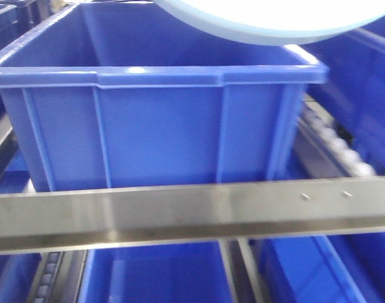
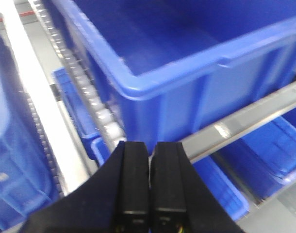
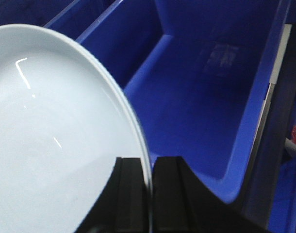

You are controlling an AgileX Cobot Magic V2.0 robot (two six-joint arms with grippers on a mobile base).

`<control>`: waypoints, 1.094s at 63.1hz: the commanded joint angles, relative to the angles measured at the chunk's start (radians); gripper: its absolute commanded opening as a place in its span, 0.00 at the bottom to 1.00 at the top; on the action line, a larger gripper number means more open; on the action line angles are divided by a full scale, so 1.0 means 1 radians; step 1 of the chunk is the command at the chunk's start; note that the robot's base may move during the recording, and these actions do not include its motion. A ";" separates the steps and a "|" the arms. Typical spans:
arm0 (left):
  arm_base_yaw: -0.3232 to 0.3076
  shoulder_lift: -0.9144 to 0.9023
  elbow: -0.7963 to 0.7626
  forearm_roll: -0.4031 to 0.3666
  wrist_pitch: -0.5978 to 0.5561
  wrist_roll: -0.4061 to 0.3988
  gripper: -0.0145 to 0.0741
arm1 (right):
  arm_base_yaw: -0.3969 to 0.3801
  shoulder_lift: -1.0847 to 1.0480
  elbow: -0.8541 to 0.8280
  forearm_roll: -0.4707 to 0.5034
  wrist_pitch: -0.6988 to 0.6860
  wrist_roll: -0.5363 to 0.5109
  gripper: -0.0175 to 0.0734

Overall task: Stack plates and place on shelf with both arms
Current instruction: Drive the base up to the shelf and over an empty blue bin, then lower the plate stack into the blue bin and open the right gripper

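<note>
My right gripper point(image 3: 149, 165) is shut on the rim of a pale bluish-white plate point(image 3: 51, 131), which fills the left of the right wrist view, held over a blue crate point(image 3: 187, 107). The plate's underside point(image 1: 268, 22) shows at the top of the front view, above the big blue crate point(image 1: 161, 132). I cannot tell whether one plate or two are held. My left gripper point(image 2: 149, 148) is shut and empty, in front of the shelf's steel front rail point(image 2: 245, 119) and the crate point(image 2: 187, 68). The shelf rail point(image 1: 192, 211) crosses the front view.
Roller tracks point(image 2: 85, 92) run beside the crate on the left and on the right point(image 1: 344, 148). More blue crates point(image 1: 154, 274) sit on the lower level under the rail, and another stands at the far left point(image 2: 17, 160).
</note>
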 commanded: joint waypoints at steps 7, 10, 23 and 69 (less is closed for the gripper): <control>-0.008 0.008 -0.029 0.016 -0.075 -0.011 0.26 | -0.002 -0.006 -0.031 0.016 -0.095 -0.003 0.25; -0.008 0.008 -0.029 0.016 -0.075 -0.011 0.26 | -0.002 -0.006 -0.031 0.016 -0.095 -0.003 0.25; -0.008 0.008 -0.029 0.016 -0.075 -0.011 0.26 | -0.002 -0.006 -0.031 0.016 -0.095 -0.003 0.25; -0.008 0.008 -0.029 0.016 -0.075 -0.011 0.26 | -0.002 -0.006 -0.031 0.016 -0.095 -0.003 0.25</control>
